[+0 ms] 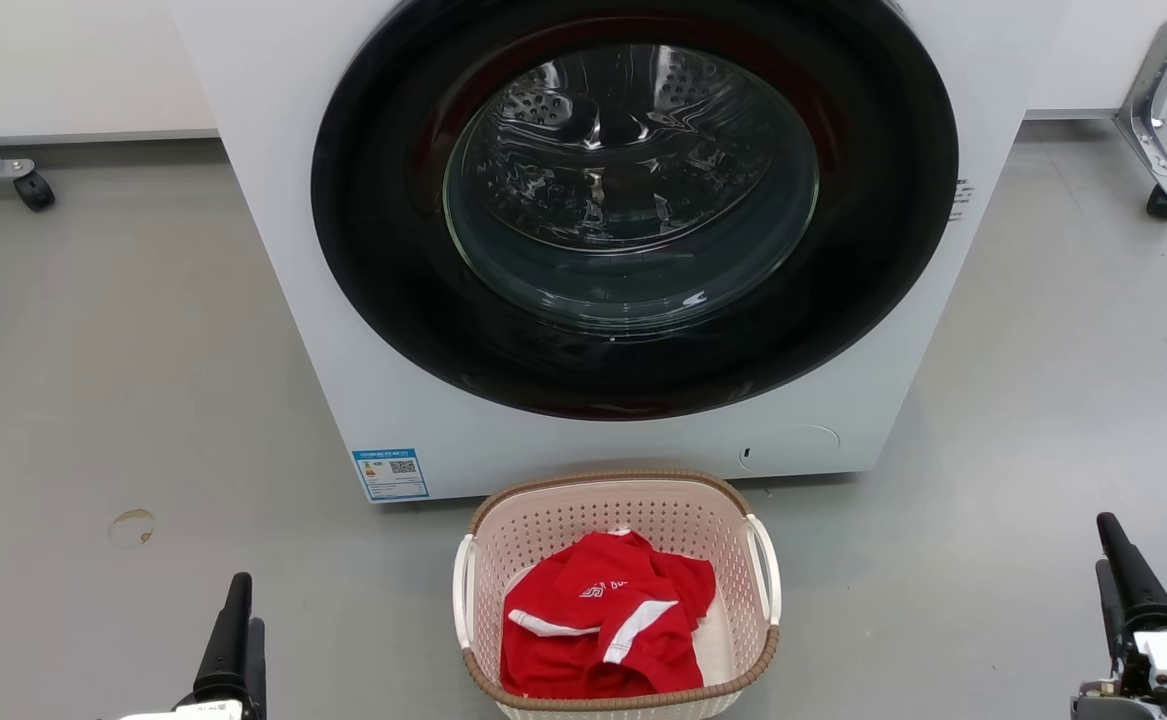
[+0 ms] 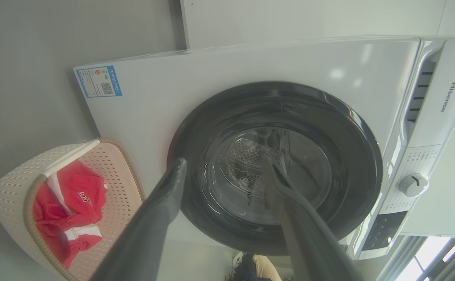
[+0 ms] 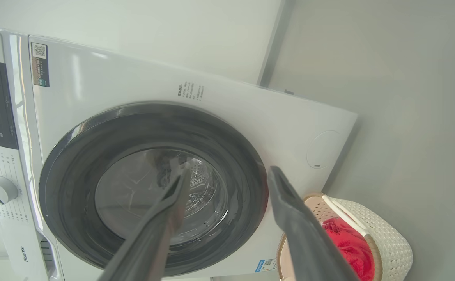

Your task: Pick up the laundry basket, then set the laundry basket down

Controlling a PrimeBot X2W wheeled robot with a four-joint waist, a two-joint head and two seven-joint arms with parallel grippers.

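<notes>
The laundry basket [image 1: 618,500] sits on the grey floor just in front of the washer, pale pink and perforated, with a brown woven-look rim and two white loop handles. A red garment with white stripes [image 1: 603,625] lies inside it. My left gripper [image 1: 238,625] is at the lower left and my right gripper [image 1: 1123,575] at the lower right, both well away from the basket. In the left wrist view the left gripper [image 2: 227,166] is open and holds nothing, with the laundry basket [image 2: 13,183] to its left. In the right wrist view the right gripper [image 3: 229,173] is likewise open, with the laundry basket [image 3: 387,234] to its right.
A white front-loading washer [image 1: 363,380] with a shut dark round door [image 1: 633,200] stands directly behind the basket. Wheeled frame legs stand at the far left [image 1: 33,190] and far right [image 1: 1163,195]. A person's foot and leg [image 2: 256,267] show at the bottom of the left wrist view.
</notes>
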